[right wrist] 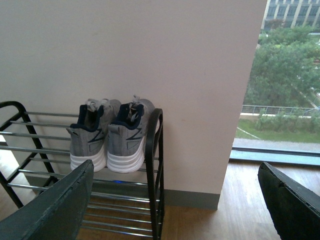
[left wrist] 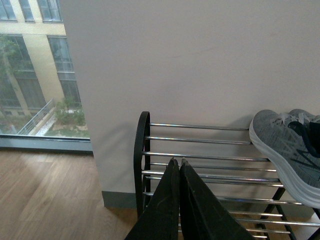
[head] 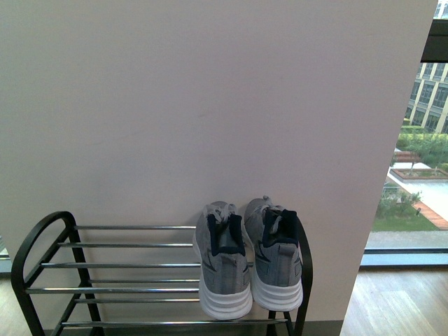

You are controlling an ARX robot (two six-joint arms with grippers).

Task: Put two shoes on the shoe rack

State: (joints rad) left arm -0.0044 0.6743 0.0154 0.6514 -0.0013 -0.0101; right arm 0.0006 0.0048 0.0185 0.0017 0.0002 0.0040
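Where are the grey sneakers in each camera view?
Front view: grey sneakers on the shoe rack's top shelf, by its right arch, heels facing camera.
Left wrist view: sneakers at the shelf end away from the visible arch, partly cropped.
Right wrist view: sneakers beside the arch, heels facing camera.
Shared landmark: the shelf's chrome rods.
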